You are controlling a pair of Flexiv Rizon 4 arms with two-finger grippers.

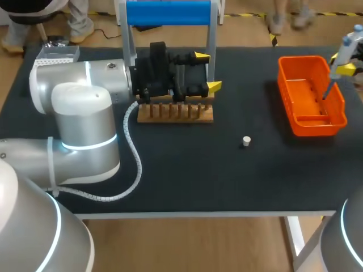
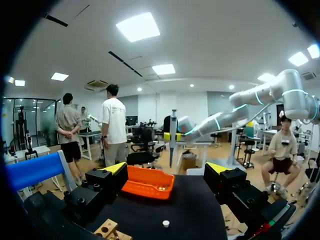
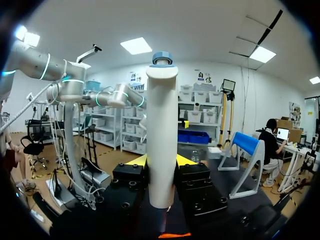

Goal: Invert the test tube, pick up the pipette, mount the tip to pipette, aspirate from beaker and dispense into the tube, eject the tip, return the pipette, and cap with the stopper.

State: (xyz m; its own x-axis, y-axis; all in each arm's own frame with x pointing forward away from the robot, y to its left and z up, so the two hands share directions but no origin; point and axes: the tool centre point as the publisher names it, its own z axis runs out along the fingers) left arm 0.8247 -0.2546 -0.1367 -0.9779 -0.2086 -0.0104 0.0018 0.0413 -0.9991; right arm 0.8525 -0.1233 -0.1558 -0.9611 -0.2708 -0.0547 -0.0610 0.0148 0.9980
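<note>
The pipette [image 3: 161,135] is standing upright, clamped between the fingers of the right gripper [image 3: 161,162]. Its thin lower end is in the air above the orange bin [image 1: 282,76] at the table's right end, so the step in hand is probably tip work, mounting or ejecting; I cannot tell which. The left gripper [image 1: 207,71] is hovering, fingers spread and empty, above the wooden rack [image 1: 176,116], with the stopper [image 1: 245,141] lying loose between rack and bin; the pipette is already higher than the bin's wall.
</note>
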